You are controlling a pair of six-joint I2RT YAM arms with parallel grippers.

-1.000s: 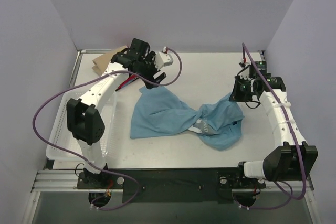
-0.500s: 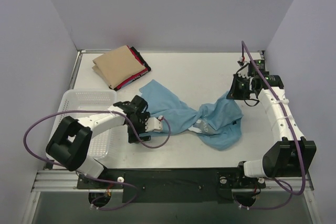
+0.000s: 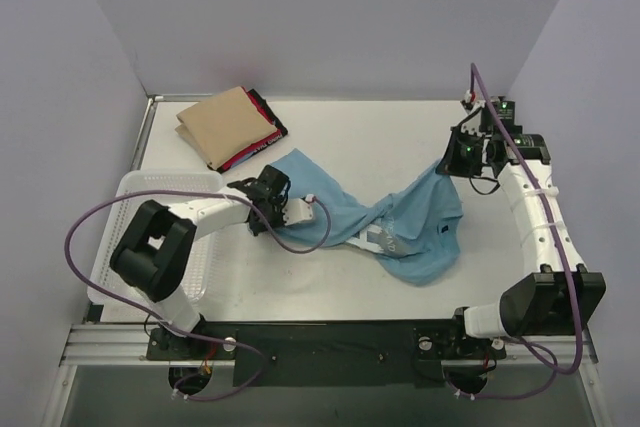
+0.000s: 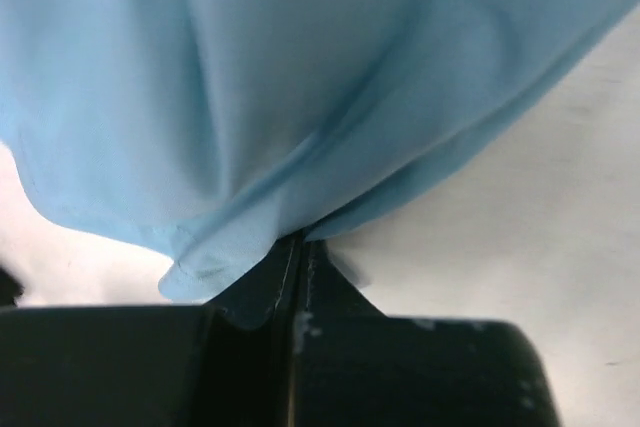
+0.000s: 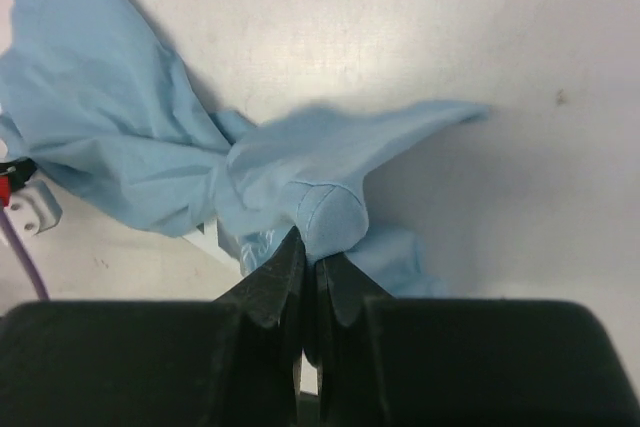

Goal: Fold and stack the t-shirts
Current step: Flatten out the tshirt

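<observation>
A light blue t-shirt lies twisted across the middle of the table, with white lettering showing near the twist. My left gripper is shut on its left edge; in the left wrist view the jaws pinch a fold of the blue cloth. My right gripper is shut on the shirt's upper right edge, and the right wrist view shows a rounded fold of hem held between the closed jaws. A folded tan t-shirt rests on a red-and-black one at the back left.
A white mesh basket stands at the left, beside the left arm. Purple cables loop from both arms. Grey walls close off the table's back and sides. The right arm runs along the table's right edge.
My left arm swung from the back-left stack down to the blue shirt's left edge, and its open gripper shut on the cloth. My right gripper moved slightly back and up, lifting the shirt's edge a little.
</observation>
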